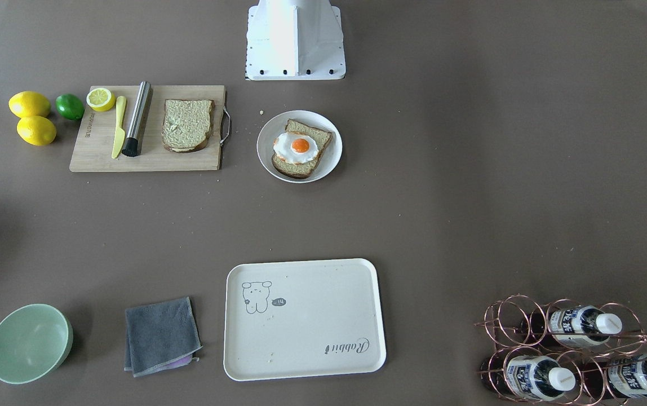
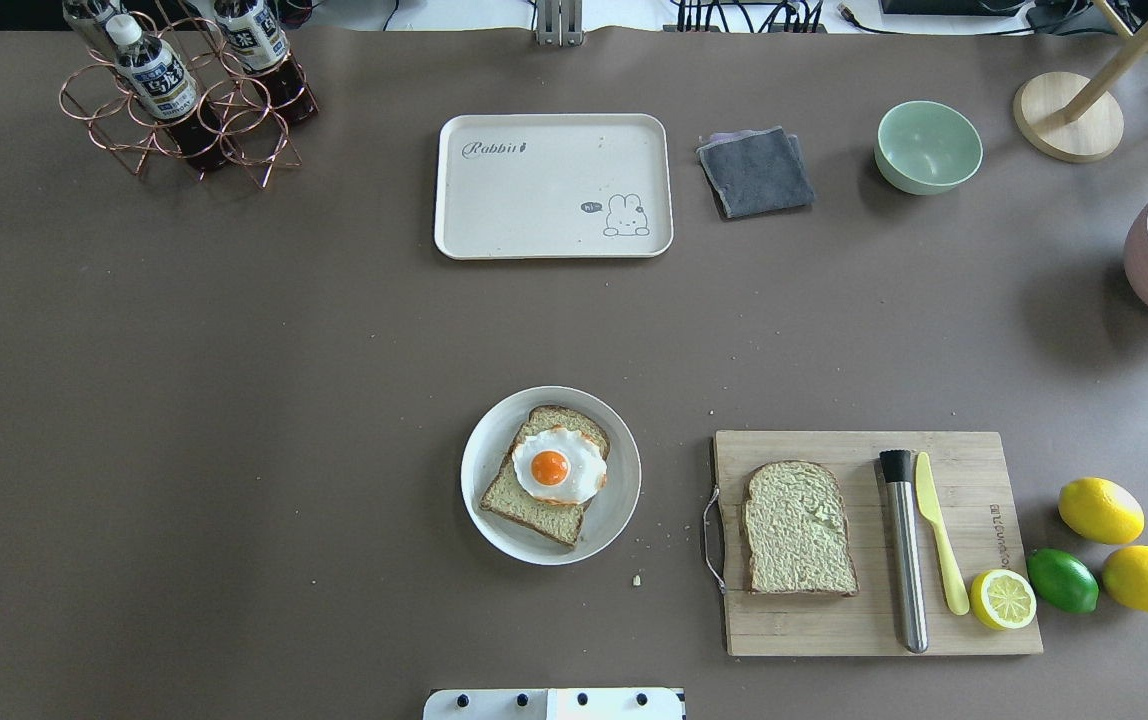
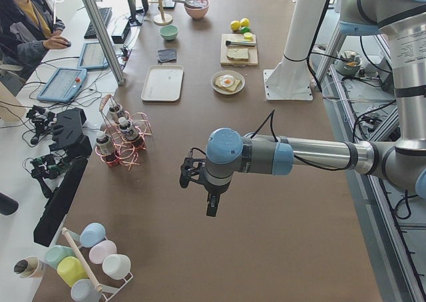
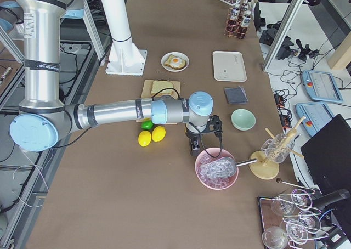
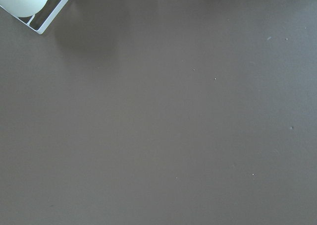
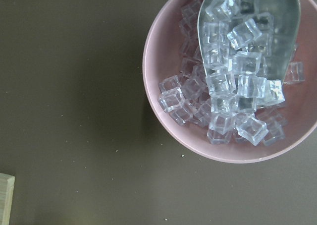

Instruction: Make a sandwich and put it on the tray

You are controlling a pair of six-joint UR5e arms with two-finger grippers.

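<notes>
One bread slice (image 1: 308, 131) lies on a round white plate (image 1: 270, 132) with the fried egg (image 1: 296, 147) on top; the egg also shows in the overhead view (image 2: 556, 467). A second bread slice (image 1: 187, 124) lies on the wooden cutting board (image 1: 98, 152). The cream tray (image 1: 312, 327) sits bare at the far side (image 2: 534, 190). My left gripper (image 3: 210, 209) hangs over bare table far from the food. My right gripper (image 4: 194, 148) hangs beside a pink ice bowl (image 4: 216, 169). I cannot tell whether either is open or shut.
On the board lie a steel tube (image 2: 904, 550), a yellow knife (image 2: 939, 530) and a half lemon (image 2: 1002, 598). Two lemons (image 2: 1100, 509) and a lime (image 2: 1062, 580) lie beside it. A grey cloth (image 2: 756, 172), green bowl (image 2: 928, 146) and bottle rack (image 2: 184, 95) stand at the far edge.
</notes>
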